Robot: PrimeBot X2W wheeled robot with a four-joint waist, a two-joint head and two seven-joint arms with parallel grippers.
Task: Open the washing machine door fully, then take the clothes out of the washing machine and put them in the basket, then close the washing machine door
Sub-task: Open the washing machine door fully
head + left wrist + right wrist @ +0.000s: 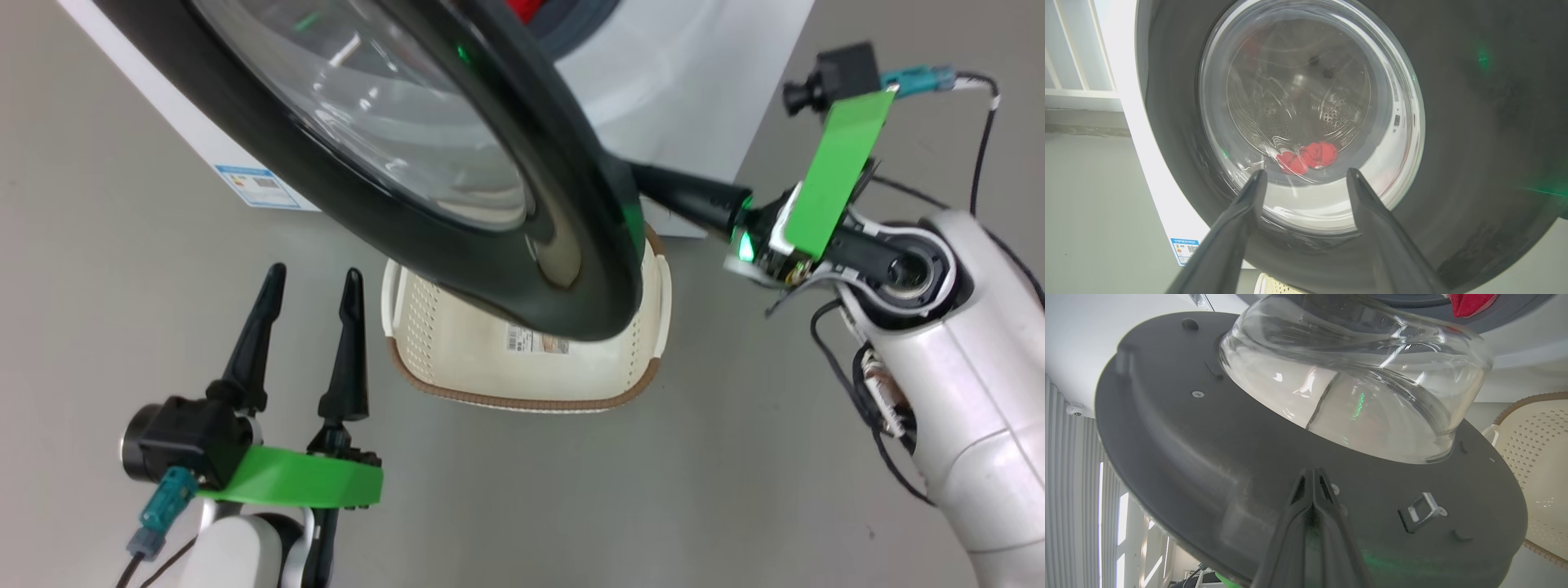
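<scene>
Inside the washing machine (pixel 678 73), red clothes (pixel 1306 157).

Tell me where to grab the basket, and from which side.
Probably the left side handle, coming from the robot's left. It is a thin white loop standing off the basket wall, uncovered, and the open left gripper is still well short of it. The door overhangs the basket's far end, so coming from above there looks blocked.
</scene>
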